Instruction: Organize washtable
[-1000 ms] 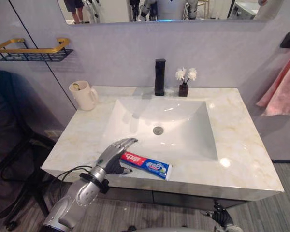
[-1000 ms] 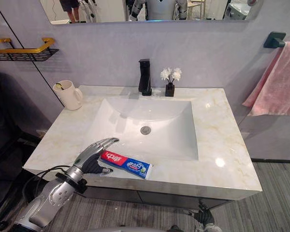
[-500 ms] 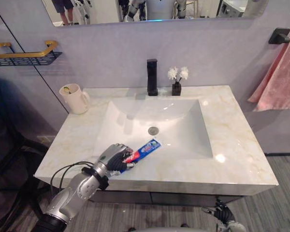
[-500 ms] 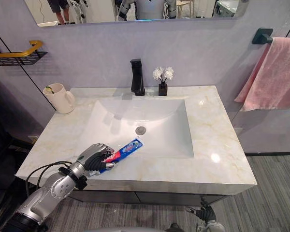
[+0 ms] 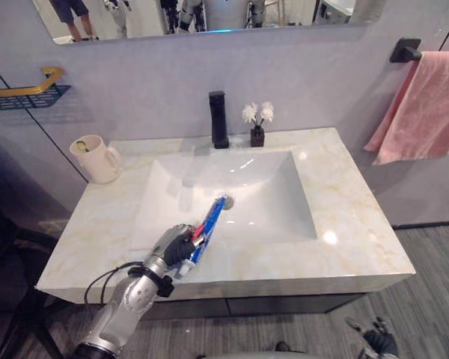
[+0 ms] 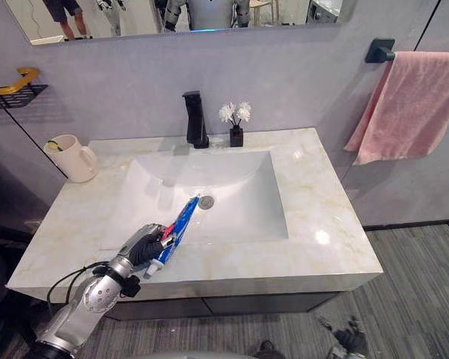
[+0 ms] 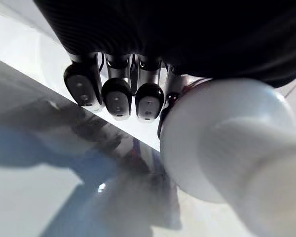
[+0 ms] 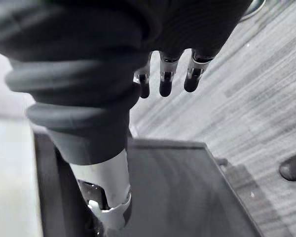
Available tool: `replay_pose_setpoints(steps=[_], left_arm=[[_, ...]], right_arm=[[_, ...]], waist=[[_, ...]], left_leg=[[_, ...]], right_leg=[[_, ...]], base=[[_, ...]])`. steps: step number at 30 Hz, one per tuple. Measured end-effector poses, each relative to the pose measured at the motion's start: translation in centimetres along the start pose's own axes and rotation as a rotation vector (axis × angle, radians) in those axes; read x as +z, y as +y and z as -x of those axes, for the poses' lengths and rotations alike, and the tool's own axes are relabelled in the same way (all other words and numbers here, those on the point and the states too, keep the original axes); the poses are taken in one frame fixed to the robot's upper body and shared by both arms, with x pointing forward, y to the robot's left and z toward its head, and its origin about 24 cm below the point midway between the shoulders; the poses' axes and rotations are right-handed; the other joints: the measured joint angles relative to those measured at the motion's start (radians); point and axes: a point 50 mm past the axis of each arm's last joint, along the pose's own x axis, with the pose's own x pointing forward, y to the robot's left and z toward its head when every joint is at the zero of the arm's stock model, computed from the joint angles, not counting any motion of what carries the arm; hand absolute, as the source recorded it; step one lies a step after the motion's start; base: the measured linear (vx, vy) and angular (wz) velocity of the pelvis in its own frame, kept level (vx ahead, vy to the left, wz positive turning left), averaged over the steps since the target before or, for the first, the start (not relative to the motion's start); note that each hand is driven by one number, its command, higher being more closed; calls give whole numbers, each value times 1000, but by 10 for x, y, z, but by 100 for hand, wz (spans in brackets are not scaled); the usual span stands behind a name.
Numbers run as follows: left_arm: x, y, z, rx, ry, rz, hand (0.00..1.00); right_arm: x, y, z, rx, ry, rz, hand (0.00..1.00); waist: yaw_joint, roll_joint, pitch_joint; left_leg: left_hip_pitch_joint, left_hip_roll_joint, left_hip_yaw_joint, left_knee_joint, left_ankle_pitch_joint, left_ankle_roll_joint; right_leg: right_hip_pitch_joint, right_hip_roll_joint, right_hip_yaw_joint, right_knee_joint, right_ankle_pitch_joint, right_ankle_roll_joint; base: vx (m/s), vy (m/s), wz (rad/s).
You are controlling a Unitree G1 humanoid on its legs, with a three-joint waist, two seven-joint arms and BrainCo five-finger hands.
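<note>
Presently, the step in hand is judged to be the carry of a picked-up item, with placement not yet done.

The marble desk (image 5: 359, 224) carries a white sink (image 5: 273, 194) set into its middle. A pink towel (image 5: 419, 105) hangs on the wall to the right of the sink. A gold-railed shelf (image 5: 22, 86) is fixed to the wall, left of the sink and higher. A cream mug (image 5: 93, 161) stands upright on the desk at the sink's left rear corner; something small shows at its rim, too small to identify. A black faucet (image 5: 218, 120) stands behind the sink, with a small flower vase (image 5: 257, 134) just beside it, also behind the sink.

The toothpaste tube (image 5: 209, 221) is clear of the desk at the sink's front left. It is tilted, with the flat end raised over the basin toward the drain and the white cap end low.

The left hand (image 5: 173, 247) has its fingers curled tight round the cap end of the tube. The right hand (image 8: 166, 79) hangs low, right of the sink and below desk level. Its fingers are relaxed and it holds nothing.

Assessment: the likely destination is the right hand. The next move would call for a lift over the sink, with the tube passed to the right hand. The grip sits at one end, so the long free end may sway.
</note>
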Motion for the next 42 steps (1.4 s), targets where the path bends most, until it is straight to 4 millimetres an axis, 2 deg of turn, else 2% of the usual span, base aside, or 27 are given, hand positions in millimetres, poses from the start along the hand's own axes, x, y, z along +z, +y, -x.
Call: replay_pose_setpoints(steps=[2, 3, 6, 9, 12, 13, 14, 16, 18, 19, 20, 21, 22, 24, 25, 27, 28, 30, 33, 37, 42], left_arm=[[4, 0, 2, 47, 5, 55, 100], [6, 1, 2, 56, -2, 67, 100], [13, 11, 3, 142, -18, 103, 100], [14, 23, 4, 208, -22, 97, 100], [14, 27, 5, 230, -22, 92, 100], [17, 29, 5, 238, -36, 92, 100], [18, 30, 5, 243, -43, 95, 100], [23, 32, 4, 262, -65, 128, 100], [27, 34, 3, 270, -85, 144, 100], [28, 34, 3, 270, -93, 155, 100], [31, 34, 1, 271, -109, 175, 100], [33, 35, -1, 271, -123, 180, 100], [35, 35, -3, 271, -135, 182, 100], [46, 34, -9, 263, -187, 212, 100], [48, 33, -10, 259, -201, 215, 100], [58, 35, -11, 270, -243, 225, 100], [60, 36, -12, 277, -252, 228, 100], [67, 43, -15, 314, -292, 231, 100], [78, 53, -19, 370, -346, 224, 100], [86, 56, -22, 417, -379, 205, 100], [89, 53, -22, 447, -381, 176, 100]], right_arm=[[33, -15, 0, -94, -147, -79, 0], [43, -18, 0, -115, -188, -93, 0], [101, -35, 14, -222, -452, -159, 0], [146, -36, 30, -277, -663, -187, 0], [180, -29, 46, -267, -837, -227, 0], [210, -22, 61, -232, -990, -253, 0], [219, -19, 65, -214, -1036, -256, 0], [253, -4, 83, -100, -1212, -266, 0], [288, 20, 107, 74, -1400, -271, 0], [297, 29, 115, 143, -1447, -277, 0], [317, 53, 133, 308, -1554, -277, 0], [323, 67, 143, 412, -1593, -273, 0], [326, 77, 147, 482, -1605, -277, 0], [324, 116, 160, 729, -1578, -284, 0], [321, 124, 162, 783, -1556, -284, 0], [306, 163, 164, 972, -1442, -245, 0], [302, 171, 165, 1013, -1407, -241, 0], [285, 202, 169, 1152, -1287, -211, 0], [265, 230, 176, 1269, -1173, -175, 0], [244, 252, 180, 1335, -1055, -171, 0], [220, 274, 178, 1382, -904, -167, 0]], waist=[[1, 2, -2], [1, 2, -2], [-10, -5, -2], [-13, -12, -4], [-13, -13, -4], [-11, -12, -5], [-10, -12, -5], [-8, -12, -5], [-8, -12, -5], [-8, -12, -5], [-5, -12, -5], [5, -12, -5], [13, -12, -5], [37, -12, -6], [42, -11, -6], [58, -11, -6], [61, -11, -6], [73, -11, -6], [77, -11, -6], [95, -11, -6], [95, -12, -6]], left_leg=[[1, 2, 33, 4, -9, 0], [2, 3, 36, 5, -11, 1], [6, 4, 46, 12, -18, 2], [8, 12, 50, 14, -22, -2], [9, 16, 52, 17, -25, -5], [6, 17, 53, 17, -25, -5], [5, 17, 53, 17, -25, -5], [3, 17, 53, 18, -25, -5], [2, 16, 49, 23, -25, -5], [2, 16, 45, 25, -25, -5], [-3, 16, 41, 33, -26, -5], [-7, 16, 35, 36, -26, -5], [-9, 16, 32, 38, -26, -5], [-20, 14, 11, 42, -25, -5], [-21, 14, 8, 42, -25, -5], [-23, 12, -10, 43, -22, -6], [-23, 11, -13, 42, -22, -6], [-29, 10, -20, 40, -13, -5], [-33, 8, -36, 31, -4, -6], [-34, 7, -38, 31, -3, -7], [-35, -1, -58, 3, 19, -2]], right_leg=[[-16, 2, 31, 1, 3, -1], [-16, 3, 34, 2, 3, 0], [-16, 6, 45, 3, 6, 1], [-17, 14, 52, 3, 6, 0], [-19, 20, 56, 3, 7, -1], [-24, 21, 59, 3, 9, -1], [-25, 21, 60, 3, 10, -1], [-26, 20, 63, 3, 13, 1], [-17, 19, 60, 4, 14, 2], [-13, 19, 55, 4, 14, 2], [-8, 18, 44, 4, 14, 2], [-8, 18, 39, 4, 14, 2], [-8, 18, 37, 4, 14, 3], [-5, 16, 16, 4, 15, 3], [-5, 15, 14, 4, 15, 3], [3, 13, -3, 4, 15, 4], [4, 13, -10, 4, 15, 4], [4, 12, -21, 4, 15, 4], [4, 10, -43, 4, 15, 3], [4, 9, -46, 4, 15, 3], [2, 2, -67, 4, 15, 3]], base=[[-2, 15, -36], [3, 17, -30], [3, 3, -10], [-19, -16, -6], [-19, -19, -7], [-21, -14, -6], [-18, -9, -7], [-5, -1, -2], [-1, -2, 3], [-29, -7, 17], [-50, -11, 20], [-50, -11, 18], [-55, -13, 16], [-45, -13, 23], [-30, -7, 22], [-15, -3, 19], [-11, -5, 15], [-18, -6, 12], [-19, -8, 16], [-6, -2, 2], [-32, -1, 12]])
